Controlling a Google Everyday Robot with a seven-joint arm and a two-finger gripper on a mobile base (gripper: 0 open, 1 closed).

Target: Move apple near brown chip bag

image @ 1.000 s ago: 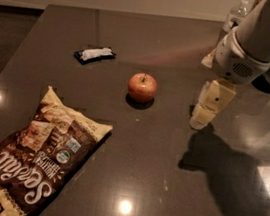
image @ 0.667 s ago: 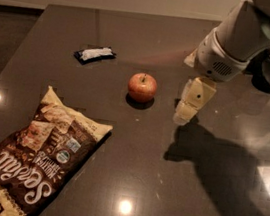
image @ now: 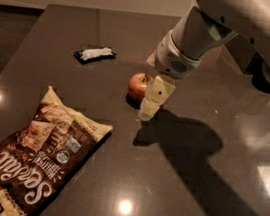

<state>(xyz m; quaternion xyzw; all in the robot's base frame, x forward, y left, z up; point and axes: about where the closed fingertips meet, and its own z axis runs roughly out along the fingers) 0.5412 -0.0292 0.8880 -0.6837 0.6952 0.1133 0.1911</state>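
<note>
The apple (image: 137, 86) lies just beside the gripper (image: 150, 105), whose opening I cannot tell

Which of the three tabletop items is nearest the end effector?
The small round red-orange apple: the end effector is beside it; the crinkly brown chip bag and black-and-white packet lie farther off.

Only real text here is the big white script on the brown chip bag (image: 36, 161), looks like "Sea Salt" to me, and the big dark "LATE" on its cream end; its smaller print and round seal are too tiny to read; same for the black-and-white packet (image: 95, 54); claw (image: 148, 108) sits just right of the apple (image: 137, 86)
</note>
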